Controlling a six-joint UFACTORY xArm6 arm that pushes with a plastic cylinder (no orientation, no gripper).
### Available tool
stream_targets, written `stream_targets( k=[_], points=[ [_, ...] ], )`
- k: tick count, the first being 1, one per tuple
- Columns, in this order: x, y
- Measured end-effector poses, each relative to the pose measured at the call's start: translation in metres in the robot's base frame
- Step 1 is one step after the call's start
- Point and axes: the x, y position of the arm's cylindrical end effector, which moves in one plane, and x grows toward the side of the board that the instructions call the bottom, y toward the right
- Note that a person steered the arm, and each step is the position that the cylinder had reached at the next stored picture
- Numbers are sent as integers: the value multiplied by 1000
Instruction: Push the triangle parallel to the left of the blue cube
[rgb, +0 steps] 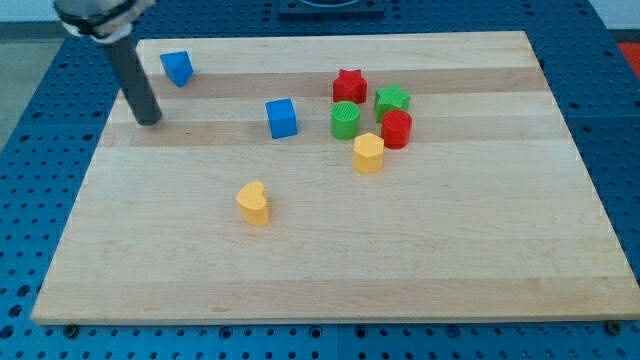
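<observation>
Blue triangle (177, 68) beside my tip (149, 120).

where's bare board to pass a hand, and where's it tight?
Free: the view's whole bottom band below the yellow heart, and the right side past the red cylinder. Some room between my tip and the blue cube. Crowded: the red star, green star, green cylinder and yellow block bunch together.

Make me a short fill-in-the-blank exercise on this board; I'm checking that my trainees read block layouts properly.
1. My tip rests toward the view's bottom-left of the blue ____.
2. The blue cube lies to the view's ____ of the green cylinder.
3. The red star sits beside the ____ star.
4. The number of yellow blocks is ____.

Missing words: triangle; left; green; two
</observation>
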Motion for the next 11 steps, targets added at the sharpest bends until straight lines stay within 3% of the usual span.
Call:
stream_targets(
  k=[2, 4, 5, 6, 10, 11],
  points=[
    [-71, -25],
    [-99, 28],
    [-93, 61],
    [-79, 63],
    [41, 48],
    [46, 50]
  ],
)
